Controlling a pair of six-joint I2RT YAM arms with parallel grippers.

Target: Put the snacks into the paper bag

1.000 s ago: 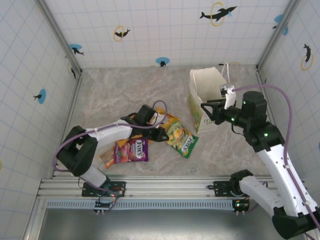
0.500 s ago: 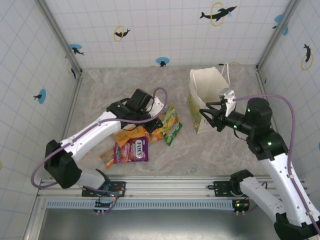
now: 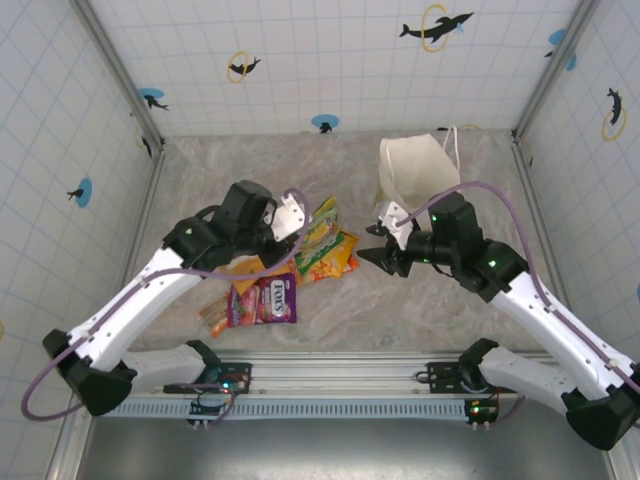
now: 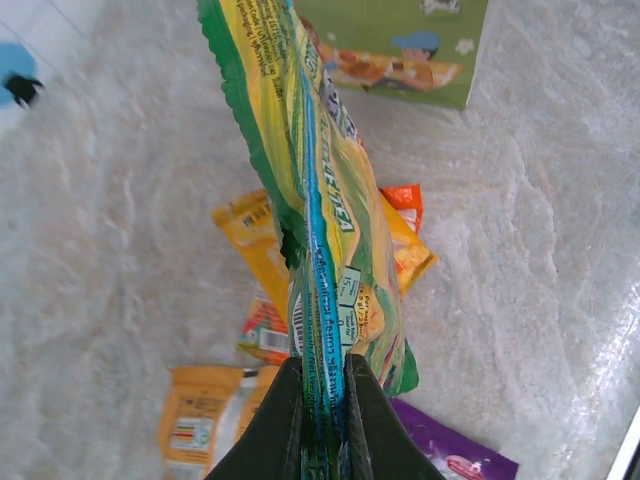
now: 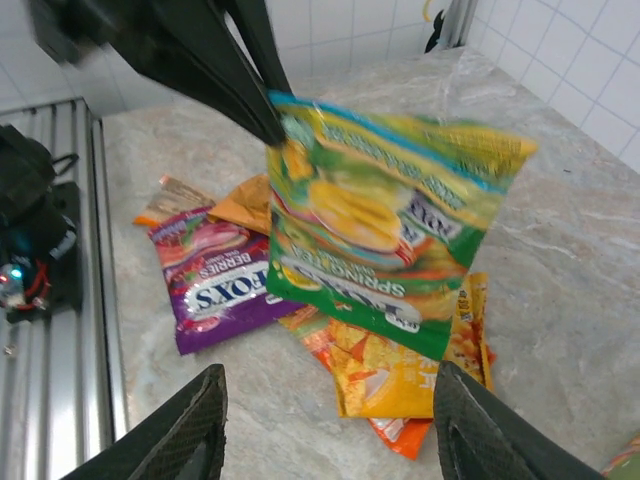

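Two grippers are converging on one green packet (image 3: pixel 322 222). From above, the left gripper (image 3: pixel 298 216) is pinching it clear of the table. The right gripper (image 3: pixel 383 256), jaws spread wide and empty, is moving in at its 4 o'clock, and the paper bag (image 3: pixel 415 172) is standing open at its 2 o'clock. A snack seems to be heading for the bag; next comes a handover or a carry over the bag's mouth. The left wrist view is showing the packet edge-on, jaws closed narrowly on its seam. The right wrist view is showing its full printed face, hanging above the purple packet (image 5: pixel 220 285) and orange packets (image 5: pixel 400 380).
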